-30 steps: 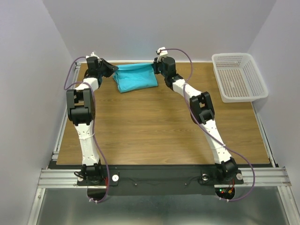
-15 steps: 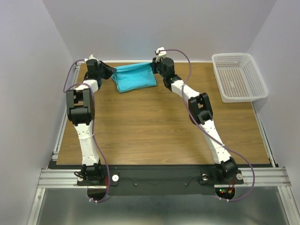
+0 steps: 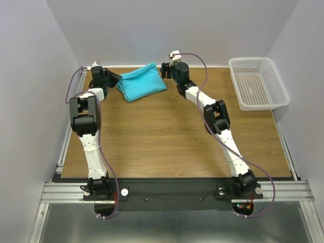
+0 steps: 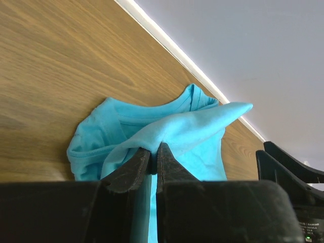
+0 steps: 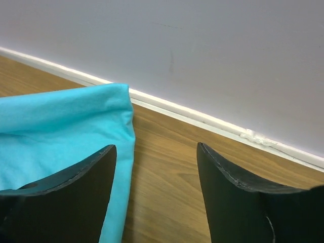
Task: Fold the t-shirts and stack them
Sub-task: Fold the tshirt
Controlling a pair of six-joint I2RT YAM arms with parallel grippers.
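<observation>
One turquoise t-shirt [image 3: 139, 83] lies folded in a bundle at the far edge of the wooden table, close to the back wall. My left gripper [image 3: 115, 80] is shut on a fold of the t-shirt [image 4: 192, 126] at its left side, the cloth pinched between the two dark fingers [image 4: 167, 162]. My right gripper [image 3: 164, 70] stands open just right of the shirt's far right corner. In the right wrist view the t-shirt's edge [image 5: 66, 131] lies beside the left finger, and a strip of it and bare wood are between the fingers [image 5: 225, 187].
A white mesh basket [image 3: 257, 83] stands at the far right of the table. The back wall and its white baseboard [image 5: 202, 119] run right behind the shirt. The brown tabletop [image 3: 162, 136] stretches towards the arm bases.
The right gripper has opened and let go of the shirt's right corner. The left gripper has drawn slightly left with the cloth, and the shirt now lies slanted.
</observation>
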